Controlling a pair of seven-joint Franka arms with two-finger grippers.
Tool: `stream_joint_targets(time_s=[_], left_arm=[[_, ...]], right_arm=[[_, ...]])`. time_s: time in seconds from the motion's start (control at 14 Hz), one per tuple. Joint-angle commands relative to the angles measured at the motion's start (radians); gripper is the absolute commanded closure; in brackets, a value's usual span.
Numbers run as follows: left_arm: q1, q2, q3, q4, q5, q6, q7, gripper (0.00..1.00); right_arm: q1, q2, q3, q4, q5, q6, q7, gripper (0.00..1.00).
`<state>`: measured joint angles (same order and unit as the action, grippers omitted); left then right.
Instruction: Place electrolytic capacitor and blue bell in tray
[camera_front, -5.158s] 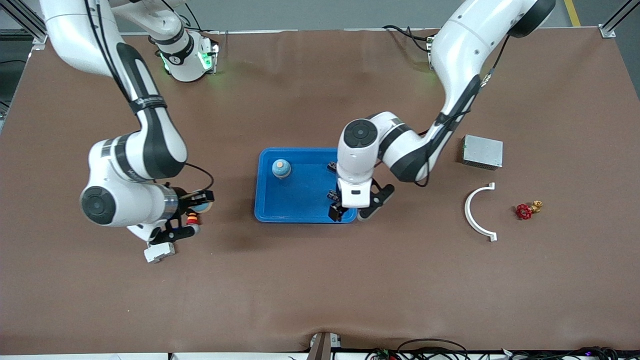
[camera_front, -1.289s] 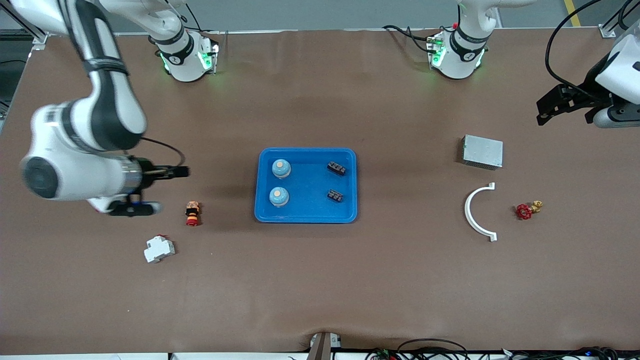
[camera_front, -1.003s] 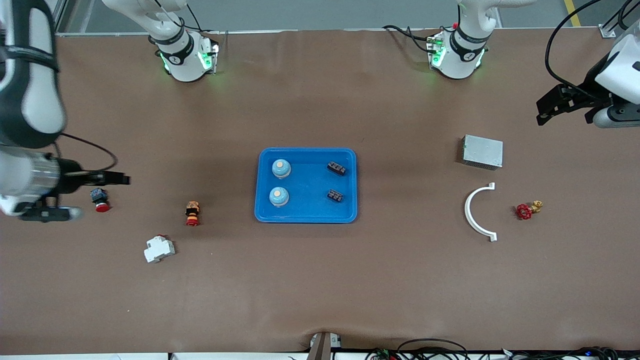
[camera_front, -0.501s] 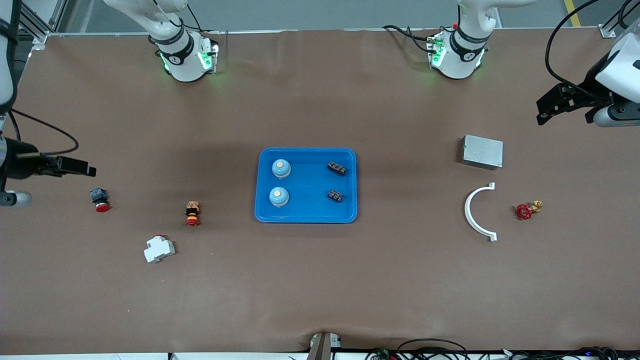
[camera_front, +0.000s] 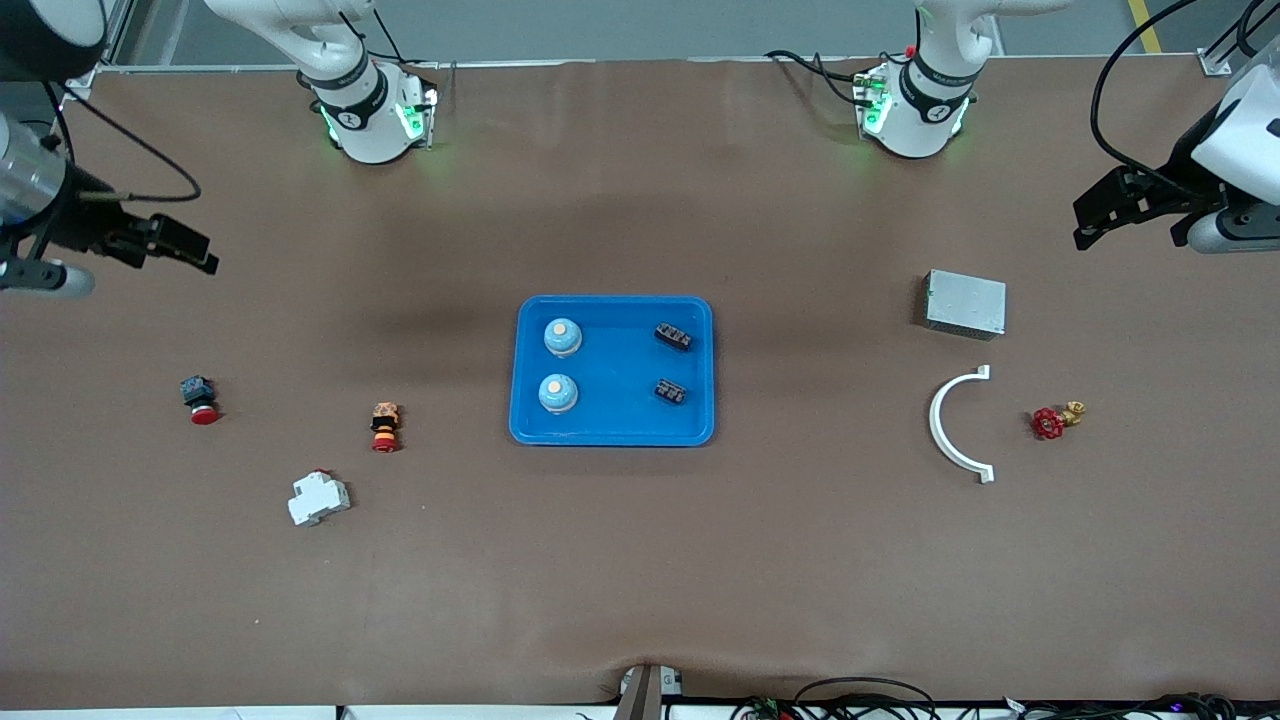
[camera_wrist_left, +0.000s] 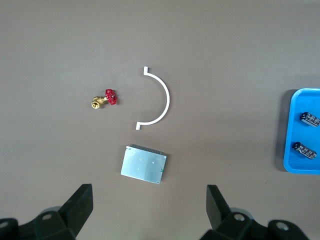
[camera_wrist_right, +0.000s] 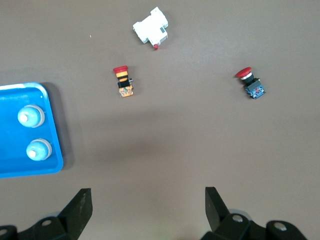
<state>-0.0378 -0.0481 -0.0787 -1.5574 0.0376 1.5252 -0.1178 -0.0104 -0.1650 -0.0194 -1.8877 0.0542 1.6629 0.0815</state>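
Note:
The bright-blue tray (camera_front: 615, 415) lies at mid-table. In it stand two blue bells (camera_front: 562, 337) (camera_front: 557, 393) on the side toward the right arm. Two black capacitors (camera_front: 673, 337) (camera_front: 670, 392) lie on the side toward the left arm. My right gripper (camera_front: 205, 255) is open and empty, high over the right arm's end of the table. My left gripper (camera_front: 1082, 228) is open and empty, high over the left arm's end. The right wrist view shows the open right gripper (camera_wrist_right: 148, 192), the tray (camera_wrist_right: 10, 155) and the bells (camera_wrist_right: 30, 116). The left wrist view shows the open left gripper (camera_wrist_left: 150, 192), the tray (camera_wrist_left: 295, 165) and the capacitors (camera_wrist_left: 310, 118).
Toward the left arm's end lie a grey metal box (camera_front: 964, 303), a white half-ring (camera_front: 945, 425) and a red valve (camera_front: 1050, 422). Toward the right arm's end lie a red push-button (camera_front: 198, 398), an orange-red button (camera_front: 384, 427) and a white breaker (camera_front: 318, 497).
My right arm has drawn back from beside the tray to its end of the table, empty. The second bell now stands in the tray. My left arm has held still for the last second.

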Motion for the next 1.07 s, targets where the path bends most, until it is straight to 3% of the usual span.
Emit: stream_joint_targets(time_s=[0.0, 0.14, 0.36, 0.64, 1.0], left_arm=[[0.002, -0.006, 0.002, 0.004, -0.024, 0.003, 0.017, 0.00], [0.002, -0.006, 0.002, 0.004, -0.024, 0.001, 0.017, 0.00], [0.002, -0.006, 0.002, 0.004, -0.024, 0.003, 0.017, 0.00], [0.002, -0.004, 0.002, 0.010, -0.022, 0.003, 0.003, 0.00], [0.002, -0.006, 0.002, 0.011, -0.022, 0.003, 0.007, 0.00]], right_arm=[[0.000, -0.047, -0.002, -0.019, -0.025, 0.025, -0.034, 0.00], [-0.013, -0.022, -0.007, 0.027, -0.025, 0.029, -0.071, 0.00], [-0.026, 0.097, -0.007, 0.175, -0.027, 0.003, -0.071, 0.00], [-0.031, 0.246, -0.007, 0.428, -0.034, -0.174, -0.071, 0.00], [-0.026, 0.256, -0.007, 0.430, -0.031, -0.247, -0.060, 0.00]])
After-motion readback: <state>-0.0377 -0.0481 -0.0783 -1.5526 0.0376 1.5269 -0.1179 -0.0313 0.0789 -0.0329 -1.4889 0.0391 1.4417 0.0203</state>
